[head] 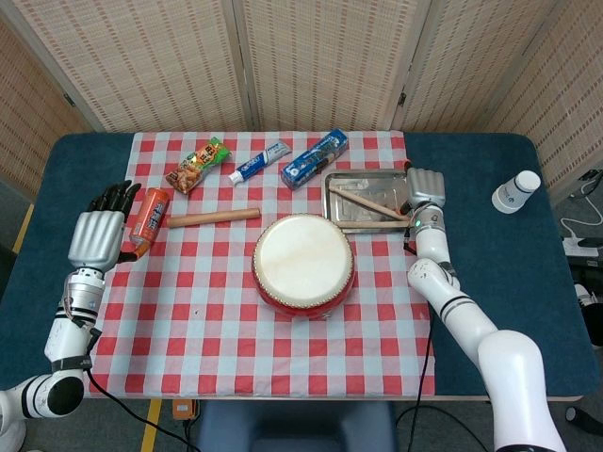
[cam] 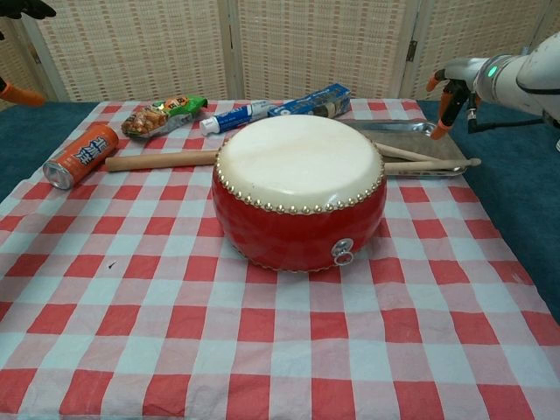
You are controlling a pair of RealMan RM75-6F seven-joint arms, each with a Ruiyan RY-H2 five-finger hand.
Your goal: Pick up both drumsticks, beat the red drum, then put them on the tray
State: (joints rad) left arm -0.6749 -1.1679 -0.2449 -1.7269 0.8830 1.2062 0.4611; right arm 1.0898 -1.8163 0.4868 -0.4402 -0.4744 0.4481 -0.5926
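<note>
The red drum (head: 303, 265) with its pale skin stands mid-table on the checked cloth. Right of it and further back is the metal tray (head: 367, 175), and two thin drumsticks (head: 366, 201) lie crossed on it. In the chest view one drumstick (cam: 433, 164) pokes over the tray's (cam: 411, 136) right rim. A thicker wooden stick (head: 213, 217) lies on the cloth left of the drum. My right hand (head: 426, 188) hovers just right of the tray, fingers apart and empty. My left hand (head: 94, 235) is at the cloth's left edge beside the can, fingers spread and holding nothing.
An orange can (head: 151, 215) lies by my left hand. A snack bag (head: 198, 165), a toothpaste tube (head: 259, 162) and a blue box (head: 316, 158) line the back of the cloth. A white cup (head: 516, 191) stands far right on the blue table.
</note>
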